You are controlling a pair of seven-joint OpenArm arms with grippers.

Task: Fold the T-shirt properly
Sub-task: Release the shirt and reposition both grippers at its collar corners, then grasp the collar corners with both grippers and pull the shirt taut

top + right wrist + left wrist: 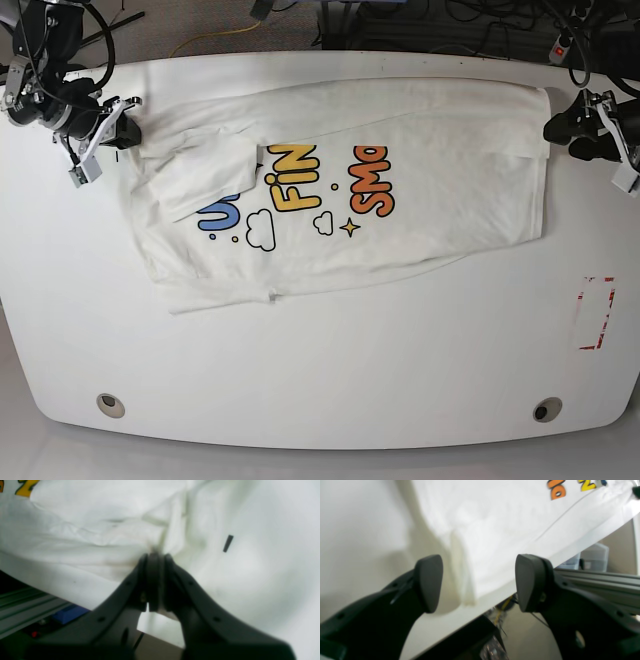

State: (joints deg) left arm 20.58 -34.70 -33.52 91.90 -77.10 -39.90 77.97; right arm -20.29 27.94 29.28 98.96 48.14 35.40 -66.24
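Observation:
The white T-shirt (440, 200) lies print up across the back half of the white table (320, 380), its coloured letters in the middle. One sleeve (205, 175) is turned over onto the front. At the far left, my right gripper (133, 130) is shut on the T-shirt's edge; the right wrist view shows the cloth (100, 525) puckering into the closed tips of the right gripper (155, 556). By the shirt's far right corner my left gripper (556, 128) stands open. In the left wrist view the left gripper (478, 565) holds nothing, with the T-shirt (495, 530) corner lying beyond its fingers.
A red-outlined rectangle (597, 313) marks the table at the right. Two round holes (111, 404) (546, 409) sit near the front edge. Cables run behind the table's back edge. An aluminium rail (595, 580) passes below the table edge by the left gripper.

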